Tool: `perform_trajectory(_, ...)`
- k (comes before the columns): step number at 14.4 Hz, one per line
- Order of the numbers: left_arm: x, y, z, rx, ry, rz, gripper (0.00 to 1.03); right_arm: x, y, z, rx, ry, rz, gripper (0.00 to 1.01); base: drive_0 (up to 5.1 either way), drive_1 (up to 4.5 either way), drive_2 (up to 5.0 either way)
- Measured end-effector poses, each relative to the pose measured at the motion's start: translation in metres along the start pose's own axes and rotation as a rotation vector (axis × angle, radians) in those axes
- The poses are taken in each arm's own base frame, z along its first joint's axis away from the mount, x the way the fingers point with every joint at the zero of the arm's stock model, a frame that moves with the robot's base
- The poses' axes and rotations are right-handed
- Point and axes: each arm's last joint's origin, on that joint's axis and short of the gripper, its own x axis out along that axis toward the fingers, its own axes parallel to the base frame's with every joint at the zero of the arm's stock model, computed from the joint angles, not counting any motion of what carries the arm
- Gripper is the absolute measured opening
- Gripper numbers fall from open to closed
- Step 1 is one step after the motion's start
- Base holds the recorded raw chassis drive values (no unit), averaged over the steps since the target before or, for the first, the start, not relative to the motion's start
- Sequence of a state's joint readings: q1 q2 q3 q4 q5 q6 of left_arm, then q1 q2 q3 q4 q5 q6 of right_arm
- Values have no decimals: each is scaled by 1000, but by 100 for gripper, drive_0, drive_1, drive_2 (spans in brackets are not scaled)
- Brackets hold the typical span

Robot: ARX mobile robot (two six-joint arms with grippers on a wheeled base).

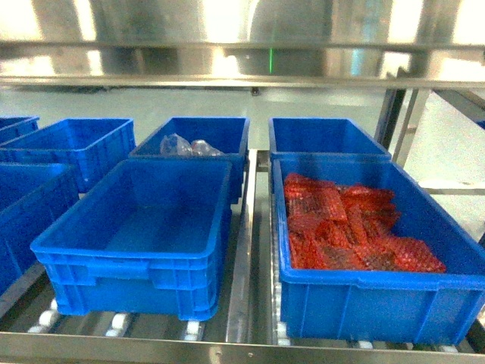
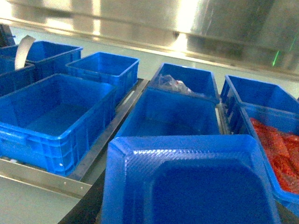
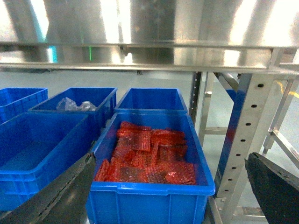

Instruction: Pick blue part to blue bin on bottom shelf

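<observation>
The blue part [image 2: 187, 163] fills the bottom of the left wrist view, a dark blue blocky piece with a lighter textured rim. My left gripper [image 2: 187, 207] is shut on it; only a dark finger [image 2: 86, 205] shows along its left side. Just beyond it sits the empty blue bin [image 2: 168, 114], which stands front left in the head view as blue bin [image 1: 144, 227] on the roller tracks of the bottom shelf [image 1: 121, 326]. My right gripper [image 3: 170, 196] hangs open before the crate of red bags [image 3: 149, 154]. Neither gripper shows in the head view.
A crate with clear plastic wrap [image 1: 193, 144] stands behind the blue bin. More empty blue crates [image 1: 68, 148] line the left side and one sits at the back right [image 1: 326, 136]. A steel upper shelf [image 1: 242, 64] runs overhead. Rack posts [image 3: 243, 126] stand at the right.
</observation>
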State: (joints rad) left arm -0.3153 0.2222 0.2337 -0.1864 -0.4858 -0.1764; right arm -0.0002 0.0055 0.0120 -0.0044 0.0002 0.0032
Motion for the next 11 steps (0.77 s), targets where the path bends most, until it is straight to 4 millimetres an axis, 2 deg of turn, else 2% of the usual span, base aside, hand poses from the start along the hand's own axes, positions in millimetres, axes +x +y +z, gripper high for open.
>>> perform_trajectory(8, 0, 0, 0, 1, 1, 0, 43, 0, 0, 0, 0, 2, 0, 98, 0, 0, 0)
perform_trajectory(11, 0, 0, 0, 0, 0, 0, 43, 0, 0, 0, 0, 1, 0, 98, 1, 407, -405)
